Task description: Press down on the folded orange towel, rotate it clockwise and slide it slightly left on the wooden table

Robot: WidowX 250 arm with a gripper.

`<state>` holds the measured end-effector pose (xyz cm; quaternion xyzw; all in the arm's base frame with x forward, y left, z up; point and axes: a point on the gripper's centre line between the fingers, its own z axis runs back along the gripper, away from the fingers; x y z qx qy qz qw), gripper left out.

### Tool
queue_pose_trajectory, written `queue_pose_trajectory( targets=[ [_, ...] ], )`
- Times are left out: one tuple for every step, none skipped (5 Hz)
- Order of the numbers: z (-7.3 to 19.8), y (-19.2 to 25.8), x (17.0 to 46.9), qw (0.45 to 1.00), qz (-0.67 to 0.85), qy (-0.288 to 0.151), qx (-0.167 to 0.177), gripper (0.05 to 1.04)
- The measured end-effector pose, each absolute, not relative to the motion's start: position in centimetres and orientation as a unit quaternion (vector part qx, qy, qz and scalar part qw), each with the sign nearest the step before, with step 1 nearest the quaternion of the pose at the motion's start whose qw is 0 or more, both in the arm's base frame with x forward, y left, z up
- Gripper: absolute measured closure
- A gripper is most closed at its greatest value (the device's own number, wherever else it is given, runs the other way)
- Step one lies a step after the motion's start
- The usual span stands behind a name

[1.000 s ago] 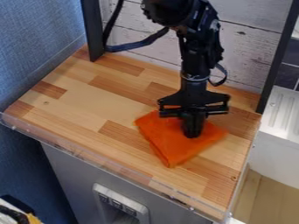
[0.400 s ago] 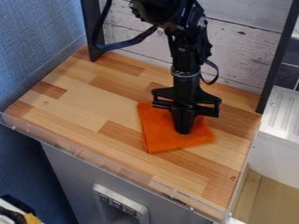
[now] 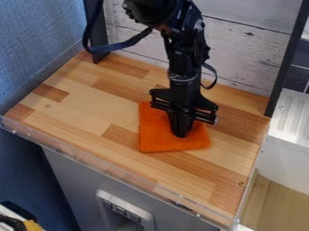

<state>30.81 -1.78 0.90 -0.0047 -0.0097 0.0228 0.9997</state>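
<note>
The black gripper (image 3: 181, 131) points down onto an orange cloth (image 3: 156, 138), its tips against the cloth a little right of the middle. Folded into a flat, roughly square shape, the cloth lies on the wooden counter right of centre, its lower edge nearly level across the view. The gripper and wrist cover the cloth's upper right part. Whether any fabric is pinched between the tips is hidden from this angle.
The wooden counter (image 3: 78, 108) has a clear plastic lip (image 3: 91, 162) along its front edge. White planks (image 3: 241, 54) rise behind it, between dark posts. A white ridged surface (image 3: 292, 115) stands to the right, a blue wall (image 3: 36, 40) to the left.
The gripper has moved left and slightly up in the view while turning. The cloth has shifted and rotated along with it, its front corner swinging to the left.
</note>
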Motion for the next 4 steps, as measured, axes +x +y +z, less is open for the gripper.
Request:
queue_pose_trajectory(
  targets=[
    [0.96,-1.56,30.53,1.000,0.008,-0.002,0.001,1.024],
    [1.08,-1.42,30.45,1.000,-0.005,0.004,0.005,1.024],
    [1.22,-1.27,30.63,1.000,-0.016,0.002,0.006,1.024],
    [1.52,-0.76,31.40,1.000,-0.015,-0.004,0.006,1.007]
  ],
)
